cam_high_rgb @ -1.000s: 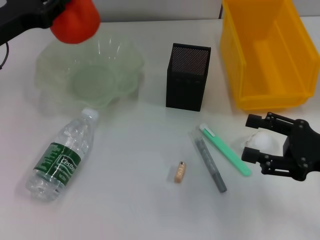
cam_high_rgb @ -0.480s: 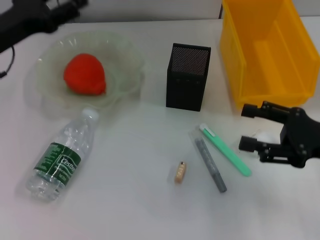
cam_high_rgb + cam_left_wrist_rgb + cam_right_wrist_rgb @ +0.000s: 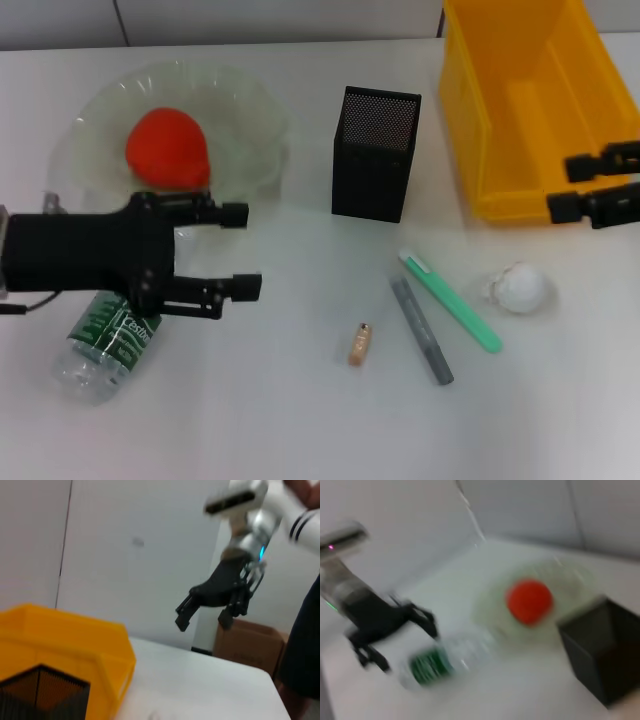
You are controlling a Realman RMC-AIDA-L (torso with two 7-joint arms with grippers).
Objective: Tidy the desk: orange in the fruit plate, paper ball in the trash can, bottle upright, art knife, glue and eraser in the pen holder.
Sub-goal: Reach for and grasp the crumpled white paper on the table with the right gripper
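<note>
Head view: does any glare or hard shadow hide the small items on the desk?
Head view: light is even, with only faint soft shadows. The eraser and paper ball stand out plainly. There is a slight sheen on the fruit plate rim. The open left claw covers part of the bottle. Left wrist view: the open right claw shows dark against a pale wall.

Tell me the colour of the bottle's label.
Dark green with white lettering on the bottle; head view shows it best.

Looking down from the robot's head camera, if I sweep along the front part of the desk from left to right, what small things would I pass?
Bottle → eraser → grey stick → green art knife → paper ball.
</note>
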